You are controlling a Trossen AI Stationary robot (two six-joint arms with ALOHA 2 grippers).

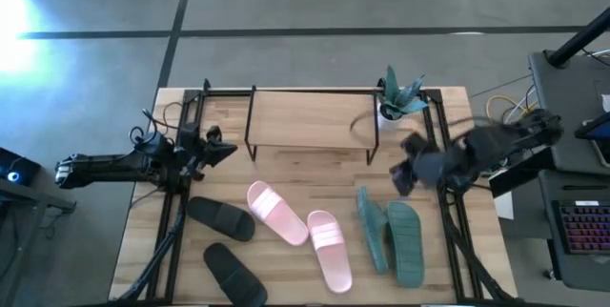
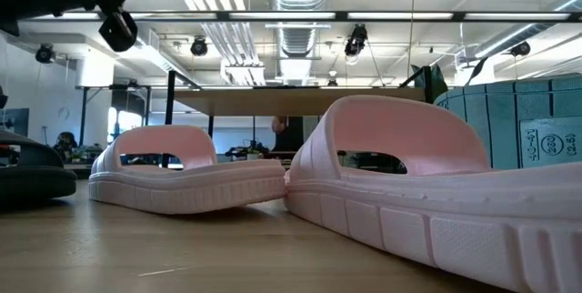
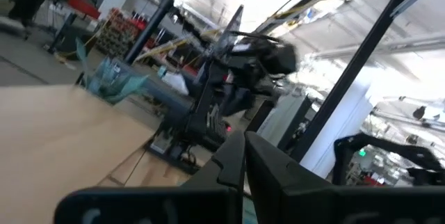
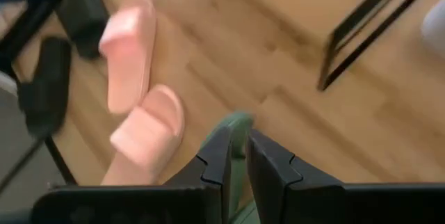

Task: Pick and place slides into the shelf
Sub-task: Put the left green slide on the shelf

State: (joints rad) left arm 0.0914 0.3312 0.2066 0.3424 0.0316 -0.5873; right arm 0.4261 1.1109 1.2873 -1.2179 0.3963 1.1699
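Note:
Six slides lie on the table's near half. Two are black (image 1: 220, 217) (image 1: 234, 275), two pale pink (image 1: 277, 213) (image 1: 330, 249), two teal-green (image 1: 372, 229) (image 1: 406, 242); one teal slide lies on its side. The low view shows the pink pair (image 2: 182, 173) (image 2: 436, 188) up close. The shelf (image 1: 310, 119) stands on its thin black legs at the table's far middle, its board bare. My left gripper (image 1: 217, 149) is shut and hovers near the shelf's left end. My right gripper (image 1: 404, 170) is shut and hangs in the air right of the shelf, beyond the teal pair (image 4: 236, 123).
A small potted plant (image 1: 400, 97) stands at the shelf's right end, close to my right arm. Black frame rails run along the table's left (image 1: 176, 202) and right (image 1: 456, 221) sides. Bare wood (image 1: 315, 169) lies between the shelf and the slides.

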